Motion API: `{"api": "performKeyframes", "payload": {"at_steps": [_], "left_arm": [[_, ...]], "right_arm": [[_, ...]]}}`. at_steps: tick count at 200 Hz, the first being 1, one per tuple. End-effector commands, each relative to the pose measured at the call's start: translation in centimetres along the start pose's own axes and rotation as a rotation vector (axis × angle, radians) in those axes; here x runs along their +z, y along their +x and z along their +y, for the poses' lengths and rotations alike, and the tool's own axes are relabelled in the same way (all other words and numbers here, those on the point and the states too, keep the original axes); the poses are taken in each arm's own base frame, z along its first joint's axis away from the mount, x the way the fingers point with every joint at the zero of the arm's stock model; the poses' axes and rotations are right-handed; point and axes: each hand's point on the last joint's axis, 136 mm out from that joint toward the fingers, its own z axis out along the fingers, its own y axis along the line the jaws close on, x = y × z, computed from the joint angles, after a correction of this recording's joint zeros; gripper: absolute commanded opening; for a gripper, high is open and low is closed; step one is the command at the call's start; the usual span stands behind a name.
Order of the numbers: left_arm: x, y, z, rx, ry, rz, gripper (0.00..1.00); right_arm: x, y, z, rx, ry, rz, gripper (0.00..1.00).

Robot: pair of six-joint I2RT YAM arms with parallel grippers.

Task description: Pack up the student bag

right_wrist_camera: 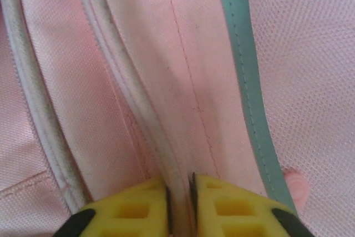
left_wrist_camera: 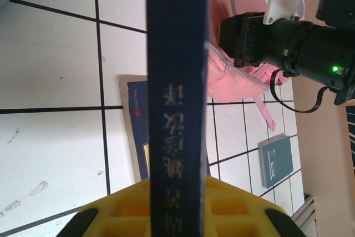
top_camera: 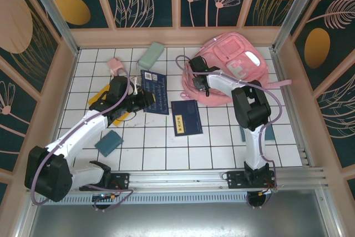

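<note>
At the left of the top view, a small pink box (top_camera: 115,66) is lying on the white-tiled desk (top_camera: 166,154), and a teal booklet (top_camera: 108,142) is lying lower down beside the left arm. Left of centre, the left gripper (top_camera: 140,100) is clamping a dark blue book (top_camera: 155,91). In the left wrist view, its yellow fingers (left_wrist_camera: 127,209) are closed on the book's spine, which is running up the middle of the frame. A pale green box (top_camera: 151,55) is resting at upper middle, and a second dark blue book (top_camera: 186,117) is lying flat at centre. Right of centre, the right gripper (top_camera: 197,80) is sitting at the left edge of the student bag (top_camera: 236,62), which is lying in the desk's upper right. In the right wrist view, its fingers are almost meeting, pinching a pale piped seam (right_wrist_camera: 125,81) of the pink fabric.
</note>
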Motion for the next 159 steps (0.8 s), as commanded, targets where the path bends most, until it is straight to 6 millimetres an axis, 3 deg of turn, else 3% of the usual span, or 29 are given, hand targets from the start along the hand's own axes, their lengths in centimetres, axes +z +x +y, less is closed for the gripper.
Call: {"api": "performKeyframes", "payload": {"at_steps": [1, 20, 48, 71, 110, 138, 157, 159], "left_arm": [[-1.1, -1.1, -1.7, 0.054, 0.040, -0.042, 0.00], [-1.3, -1.3, -1.7, 0.059, 0.034, -0.057, 0.00], [-1.2, -1.8, -1.5, 0.063, 0.018, -0.077, 0.00], [-0.9, -2.4, -1.2, 0.055, 0.004, -0.099, 0.00], [0.0, -3.9, -1.2, 0.008, 0.007, -0.152, 0.00], [0.8, -4.8, -1.2, -0.034, 0.019, -0.178, 0.00], [1.2, -5.5, -1.1, -0.070, 0.020, -0.205, 0.00], [1.3, -5.5, -1.1, -0.074, 0.022, -0.205, 0.00]], "right_arm": [[0.4, 1.6, 3.1, 0.013, -0.126, 0.074, 0.00], [-1.0, 0.4, 4.7, 0.048, -0.185, 0.051, 0.00], [-4.6, -2.5, 9.0, 0.062, -0.283, -0.016, 0.00], [-6.7, -4.9, 10.4, 0.107, -0.342, -0.059, 0.00], [-9.2, -8.6, 9.0, 0.218, -0.396, -0.110, 0.00], [-10.6, -10.2, 6.5, 0.293, -0.427, -0.131, 0.00], [-12.7, -10.9, 6.6, 0.321, -0.507, -0.149, 0.00], [-12.6, -11.1, 5.8, 0.337, -0.507, -0.152, 0.00]]}}
